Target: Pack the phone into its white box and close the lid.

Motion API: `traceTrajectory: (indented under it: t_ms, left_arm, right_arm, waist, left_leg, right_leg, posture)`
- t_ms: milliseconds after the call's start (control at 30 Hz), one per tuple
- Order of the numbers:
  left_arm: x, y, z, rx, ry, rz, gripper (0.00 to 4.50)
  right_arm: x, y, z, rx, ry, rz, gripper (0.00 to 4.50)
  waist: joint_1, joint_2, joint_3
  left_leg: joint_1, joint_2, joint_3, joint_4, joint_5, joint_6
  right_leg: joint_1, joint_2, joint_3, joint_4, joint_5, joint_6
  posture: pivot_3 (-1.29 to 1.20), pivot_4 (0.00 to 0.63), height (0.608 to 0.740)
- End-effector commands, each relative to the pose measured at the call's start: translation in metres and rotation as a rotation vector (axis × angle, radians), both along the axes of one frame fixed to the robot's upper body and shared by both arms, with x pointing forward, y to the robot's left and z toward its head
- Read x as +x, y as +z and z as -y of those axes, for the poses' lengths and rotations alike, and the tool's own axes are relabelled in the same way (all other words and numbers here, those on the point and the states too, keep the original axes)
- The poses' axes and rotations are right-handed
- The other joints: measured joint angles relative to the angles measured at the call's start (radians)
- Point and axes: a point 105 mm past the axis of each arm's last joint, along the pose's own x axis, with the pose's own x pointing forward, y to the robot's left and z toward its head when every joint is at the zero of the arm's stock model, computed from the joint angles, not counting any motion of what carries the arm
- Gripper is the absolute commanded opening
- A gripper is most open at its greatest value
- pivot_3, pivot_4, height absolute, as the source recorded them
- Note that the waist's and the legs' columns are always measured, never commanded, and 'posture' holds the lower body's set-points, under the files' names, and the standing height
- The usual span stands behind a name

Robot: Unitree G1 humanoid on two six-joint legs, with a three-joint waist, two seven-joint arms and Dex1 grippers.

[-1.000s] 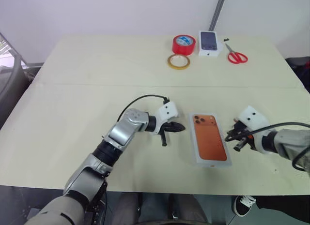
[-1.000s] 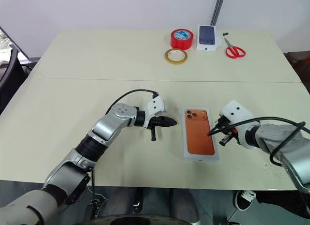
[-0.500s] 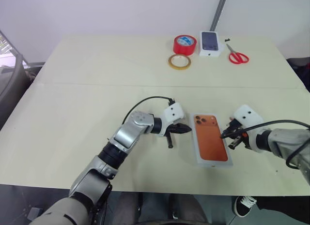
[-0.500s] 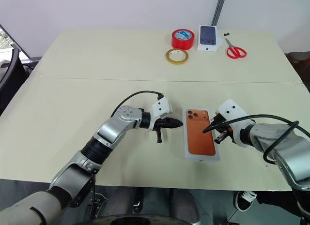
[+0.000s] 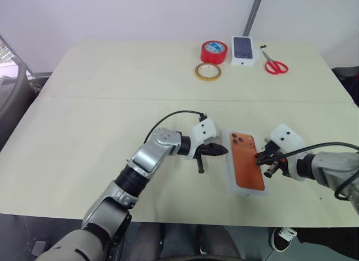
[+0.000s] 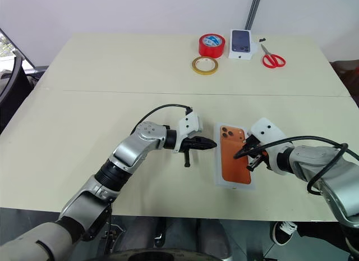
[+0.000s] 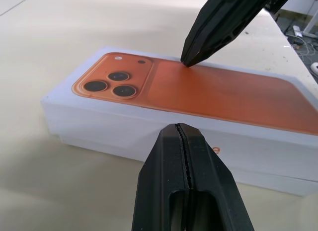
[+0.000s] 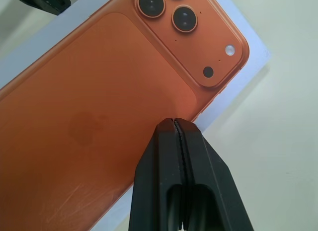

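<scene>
The lid [image 5: 245, 166], white with an orange phone printed on its top, sits on the white box [image 7: 278, 180], whose lower rim shows under the lid's side. The phone itself is hidden. My left gripper [image 5: 224, 151] is shut, and its tip points at the lid's left side wall, very close to it [image 7: 181, 129]. My right gripper [image 5: 259, 156] is shut too. Its tip rests on or just above the lid's top near the right edge [image 8: 174, 122].
At the far side of the beige table [image 5: 101, 104] lie a red tape roll [image 5: 213, 51], a tan tape roll [image 5: 207, 72], a small white box picturing a dark phone [image 5: 243, 50] and red scissors [image 5: 274, 64].
My left gripper has closed in on the box's left side. The right gripper's tip has slid from beside the box to over the lid's right edge.
</scene>
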Motion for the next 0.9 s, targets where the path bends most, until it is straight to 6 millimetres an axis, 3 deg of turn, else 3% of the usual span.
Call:
traceTrajectory:
  t_ms: [33, 200, 367, 500, 700, 900]
  left_arm:
    - [-0.007, 0.009, 0.003, -0.038, -0.034, 0.008, 0.0]
    - [0.0, 0.005, -0.01, -0.014, 0.003, 0.009, 0.0]
    - [0.01, 0.017, -0.013, -0.071, 0.048, 0.005, 0.0]
    - [0.009, 0.031, -0.001, -0.125, 0.037, 0.027, 0.0]
    - [0.002, 0.01, 0.018, -0.039, -0.002, 0.039, 0.0]
    - [0.001, -0.017, 0.018, 0.083, -0.026, 0.061, 0.0]
  right_arm:
    - [0.0, 0.01, 0.001, -0.009, 0.001, 0.045, 0.01]
    - [0.0, 0.017, 0.008, -0.025, -0.011, 0.06, 0.01]
    - [-0.008, 0.021, 0.0, -0.018, 0.056, 0.055, 0.01]
    - [-0.027, 0.019, -0.03, 0.048, 0.217, 0.029, 0.01]
    - [-0.034, -0.006, -0.039, 0.047, 0.204, -0.046, 0.01]
    - [-0.037, -0.02, -0.036, 0.021, 0.172, -0.09, 0.01]
  waist:
    - [0.0, 0.0, 0.0]
    - [-0.001, 0.0, 0.0]
    - [-0.001, 0.0, 0.0]
    - [0.001, 0.0, 0.0]
    - [-0.001, 0.0, 0.0]
    - [-0.001, -0.001, -0.001]
  left_leg:
    - [0.0, 0.0, 0.0, 0.0, 0.0, 0.0]
    - [0.0, 0.0, 0.0, 0.0, 0.0, 0.0]
    - [0.0, 0.0, 0.0, 0.0, 0.0, 0.0]
    - [0.0, 0.0, 0.0, 0.0, 0.0, 0.0]
    - [0.0, 0.0, 0.0, 0.0, 0.0, 0.0]
    - [0.001, 0.0, 0.0, 0.0, 0.0, 0.0]
  right_leg:
    - [0.0, 0.0, 0.0, 0.0, 0.0, 0.0]
    - [0.0, 0.0, 0.0, 0.0, 0.0, 0.0]
    - [0.0, 0.0, 0.0, 0.0, 0.0, 0.0]
    - [0.0, 0.0, 0.0, 0.0, 0.0, 0.0]
    - [0.0, 0.0, 0.0, 0.0, 0.0, 0.0]
    - [0.001, 0.0, 0.0, 0.0, 0.0, 0.0]
  posture:
    - [0.0, 0.15, 0.74]
    - [0.0, 0.15, 0.74]
    - [0.0, 0.15, 0.74]
    - [0.0, 0.15, 0.74]
    - [0.0, 0.15, 0.74]
    - [0.0, 0.15, 0.74]
